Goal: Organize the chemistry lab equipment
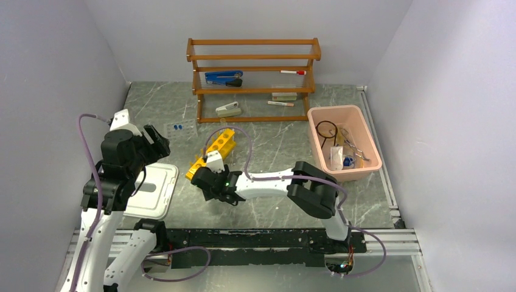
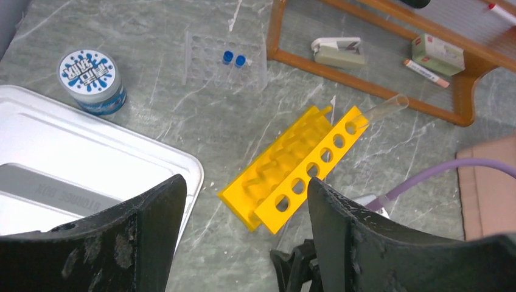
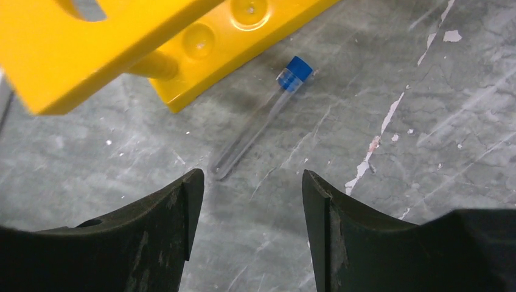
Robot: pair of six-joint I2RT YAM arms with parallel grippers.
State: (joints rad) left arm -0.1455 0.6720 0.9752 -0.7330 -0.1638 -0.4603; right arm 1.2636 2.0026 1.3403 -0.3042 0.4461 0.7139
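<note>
Blue-capped tube [image 3: 261, 118] lies flat on the grey tabletop [image 3: 426, 182] just ahead of my right claw [image 3: 251, 179]. Its clear closed end is nearest my fingertips and its cap points away and to the right. Further ahead and to the left of that claw is the yellow holed test-tube rack [image 3: 122, 42]. It stands upright on its base, close to the tube's cap but apart from it.

My right claw is released: the jaws stand spread with nothing between them, and the tube's near end sits almost in line with the gap. My left claw [image 2: 243, 182] is also spread wide and empty, hanging higher up. From there the rack lies ahead of it, with a bare clear tube [image 2: 383, 109] poking out of its far end, and a white tray [image 2: 91, 152] sits off to its left.

I judge this to be the approach for picking up the loose tube, with nothing gripped yet. The tube lies slantwise to my right jaws, so next I should turn the wrist until the fingers cross its thin body. Then I should come down to straddle it near the middle and close gently, since a round tube may roll or slip out. The rack is already upright, so the tube can stand in a hole.
</note>
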